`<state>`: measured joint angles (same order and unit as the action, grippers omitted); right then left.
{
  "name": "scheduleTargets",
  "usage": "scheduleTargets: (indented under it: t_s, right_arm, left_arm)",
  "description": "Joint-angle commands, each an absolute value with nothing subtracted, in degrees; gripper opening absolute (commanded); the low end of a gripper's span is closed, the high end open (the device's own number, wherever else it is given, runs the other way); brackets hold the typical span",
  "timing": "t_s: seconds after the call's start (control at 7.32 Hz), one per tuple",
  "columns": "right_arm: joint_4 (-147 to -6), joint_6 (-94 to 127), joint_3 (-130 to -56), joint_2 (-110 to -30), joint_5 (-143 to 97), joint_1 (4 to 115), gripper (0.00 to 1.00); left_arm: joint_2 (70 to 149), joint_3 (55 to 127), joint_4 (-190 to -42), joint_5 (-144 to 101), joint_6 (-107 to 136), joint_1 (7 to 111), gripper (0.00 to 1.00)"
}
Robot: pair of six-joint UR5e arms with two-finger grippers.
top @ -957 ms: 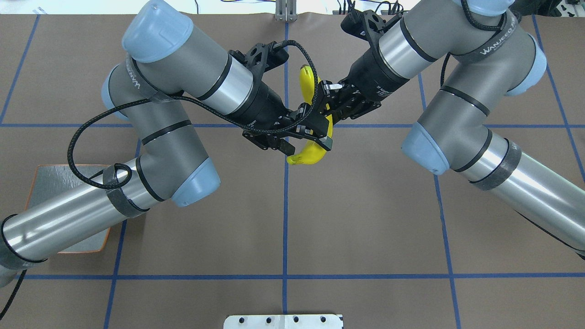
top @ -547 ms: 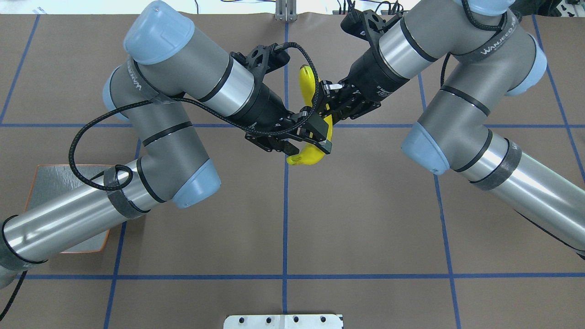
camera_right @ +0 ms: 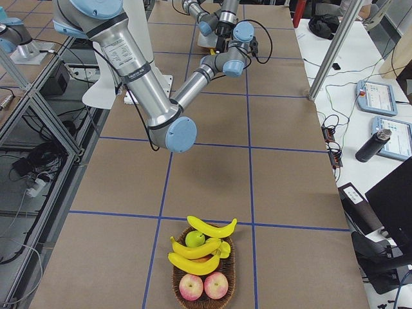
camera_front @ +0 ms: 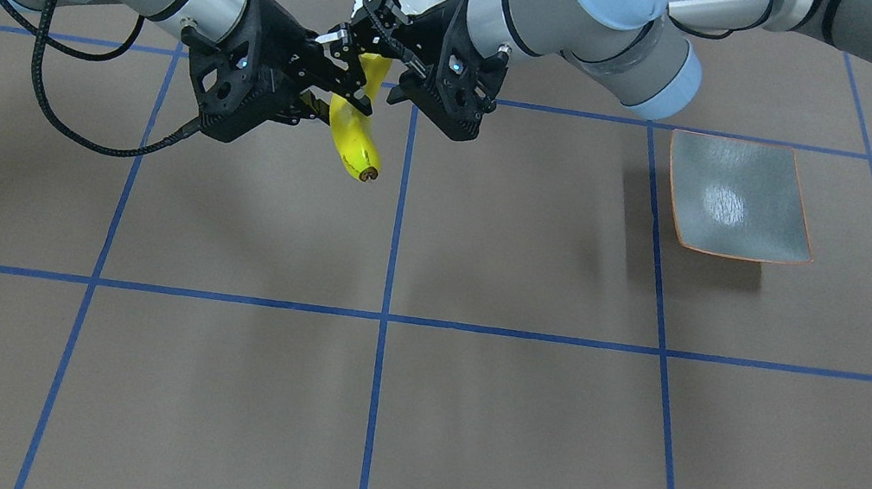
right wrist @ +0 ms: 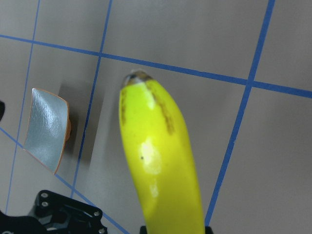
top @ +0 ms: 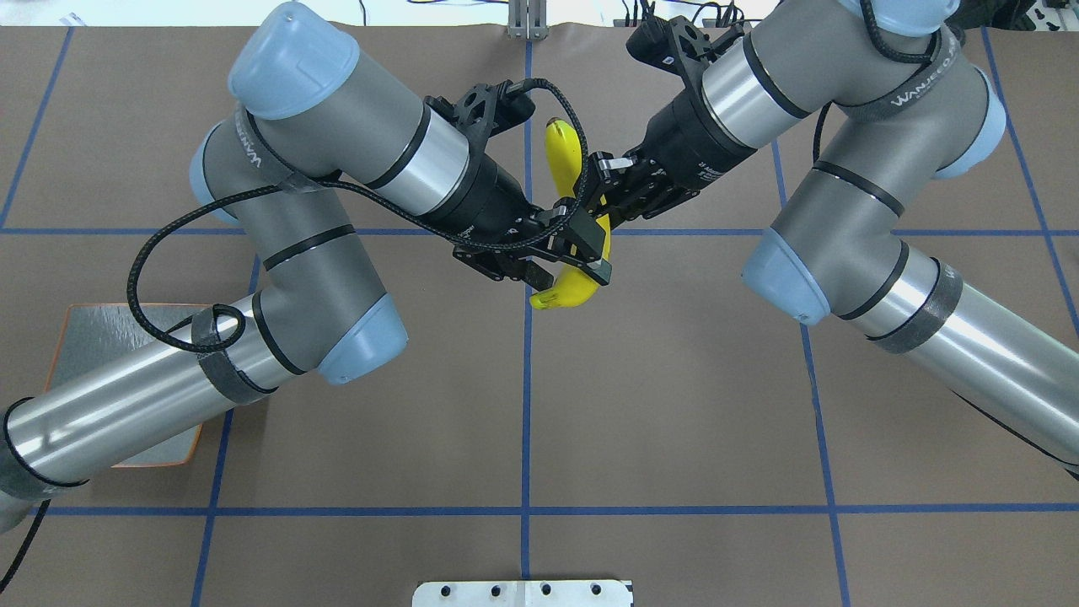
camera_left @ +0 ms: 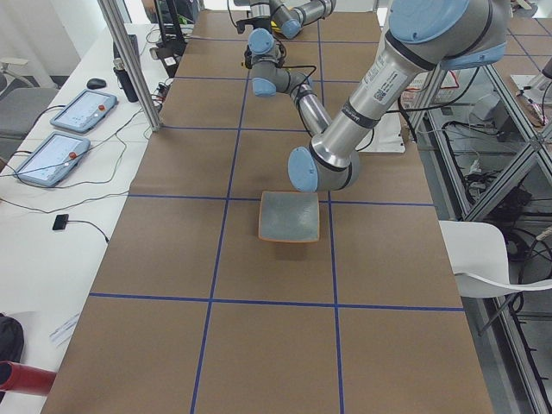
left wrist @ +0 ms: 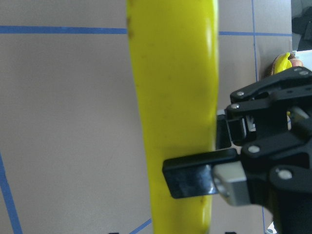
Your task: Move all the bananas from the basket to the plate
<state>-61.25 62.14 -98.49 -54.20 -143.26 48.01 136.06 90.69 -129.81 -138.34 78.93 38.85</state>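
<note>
One yellow banana point(top: 566, 160) hangs in the air over the table's middle, also in the front view point(camera_front: 353, 135). My right gripper point(top: 593, 198) is shut on its middle; the right wrist view shows the banana point(right wrist: 161, 161) running away from the jaws. My left gripper point(top: 565, 271) has its jaws around the banana's lower part, still a little wider than it, as the left wrist view point(left wrist: 175, 97) shows. The plate point(camera_front: 736, 200) lies bare, partly under my left arm point(top: 93, 337). Three more bananas point(camera_right: 196, 248) lie in the basket point(camera_right: 203, 290).
The basket also holds two red apples point(camera_right: 205, 285) and a green one. It stands at the table's end on my right, far from the plate. My white base mount point(top: 523, 593) is at the near edge. Blue tape lines grid the brown table.
My left gripper's jaws have narrowed around the banana's lower part. The banana has stayed nearly in place with the right gripper still on it.
</note>
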Motion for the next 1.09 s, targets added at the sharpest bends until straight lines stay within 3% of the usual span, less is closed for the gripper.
scheduleTargets:
  t_s: [0.0,0.27,0.68,0.96]
  right_arm:
    - [-61.0,61.79,-98.44,-54.14,-143.0,47.9,0.0]
    - [-61.0,61.79,-98.44,-54.49,-143.0,47.9,0.0]
    - [-60.21,61.79,-98.52,-54.84,-143.0,47.99,0.0]
    - [-60.21,61.87,-98.61,-54.93,-143.09,47.9,0.0]
  left_arm:
    - [136.05,90.7,-129.81,-138.34,78.93,38.93,0.78]
    - [136.14,90.7,-129.81,-138.34,79.01,38.94,0.76]
    - [136.32,90.88,-129.81,-138.34,79.19,38.94,0.55]
    - [136.41,90.88,-129.81,-138.34,79.19,38.94,0.48]
